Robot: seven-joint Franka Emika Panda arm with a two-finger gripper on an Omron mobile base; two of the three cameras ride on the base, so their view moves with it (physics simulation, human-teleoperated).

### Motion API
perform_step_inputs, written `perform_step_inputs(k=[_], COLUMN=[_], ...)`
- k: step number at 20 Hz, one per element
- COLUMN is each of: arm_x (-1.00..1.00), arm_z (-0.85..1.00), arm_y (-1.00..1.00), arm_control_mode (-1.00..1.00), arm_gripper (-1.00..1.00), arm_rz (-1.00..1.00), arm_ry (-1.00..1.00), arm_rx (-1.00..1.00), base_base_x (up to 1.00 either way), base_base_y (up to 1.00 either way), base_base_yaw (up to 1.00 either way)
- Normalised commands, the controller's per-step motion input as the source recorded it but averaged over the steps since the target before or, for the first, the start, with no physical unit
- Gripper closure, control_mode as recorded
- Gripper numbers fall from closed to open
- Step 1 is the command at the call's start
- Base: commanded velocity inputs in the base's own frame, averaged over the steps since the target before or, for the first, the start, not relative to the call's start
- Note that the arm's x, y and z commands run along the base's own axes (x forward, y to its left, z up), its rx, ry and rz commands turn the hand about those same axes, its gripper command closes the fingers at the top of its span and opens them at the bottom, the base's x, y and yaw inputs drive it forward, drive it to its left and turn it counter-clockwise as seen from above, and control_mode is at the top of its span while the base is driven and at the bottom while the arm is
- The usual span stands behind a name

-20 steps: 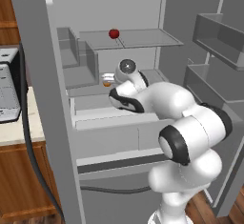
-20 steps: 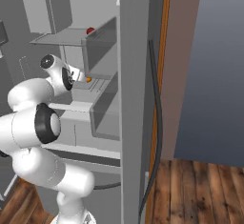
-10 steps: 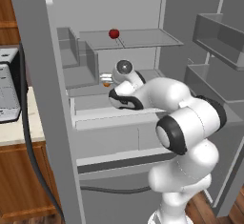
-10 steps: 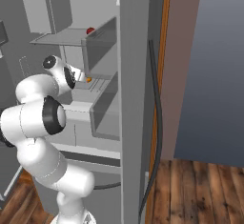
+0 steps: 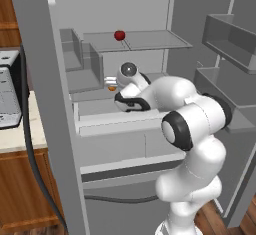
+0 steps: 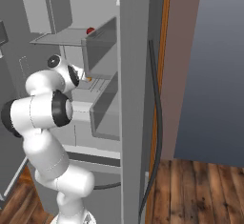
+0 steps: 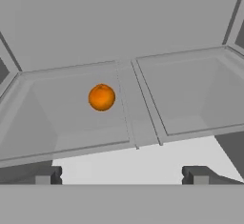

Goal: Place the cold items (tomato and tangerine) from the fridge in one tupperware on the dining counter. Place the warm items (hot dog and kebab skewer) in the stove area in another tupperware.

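**Reaching for the tangerine, claw wide and empty**

Gripper (image 7: 122, 175) has its jaws fully apart, nothing between them, touching nothing. It sits inside the fridge (image 5: 45, 104) at middle-shelf level, pointed at the back wall.

Tangerine (image 7: 101, 97) lies ahead of the claw in the left of two shallow shelf compartments, just beside the divider rib (image 7: 125, 105), well off the fingertips (image 7: 45, 175). It is left of the claw's centre line.

Judgement: the step in hand is the approach to grasp. To do it well, shift the claw left until the tangerine sits midway between the fingers, go in low over the shelf lip, and close only once the fingers straddle it. It is round, so an off-centre pinch would likely roll it away.

Tomato (image 5: 119, 35) sits on the shelf above the tangerine, untouched.
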Motion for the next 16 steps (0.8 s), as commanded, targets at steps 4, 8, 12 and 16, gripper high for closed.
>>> perform_step_inputs(k=[4, 8, 12, 16], arm_x=[0.27, 0.29, 0.29, 0.25], arm_z=[-0.05, -0.08, -0.1, -0.11], arm_y=[0.01, 0.02, 0.02, 0.02], arm_control_mode=[-1.0, -1.0, -1.0, -1.0], arm_gripper=[-1.0, -1.0, -1.0, -1.0], arm_rz=[0.0, 0.0, 0.0, 0.0], arm_ry=[0.06, 0.07, 0.03, 0.0], arm_rx=[0.0, 0.0, 0.0, 0.0], base_base_x=[0.0, 0.0, 0.0, 0.0], base_base_y=[0.0, 0.0, 0.0, 0.0], base_base_yaw=[0.0, 0.0, 0.0, 0.0])
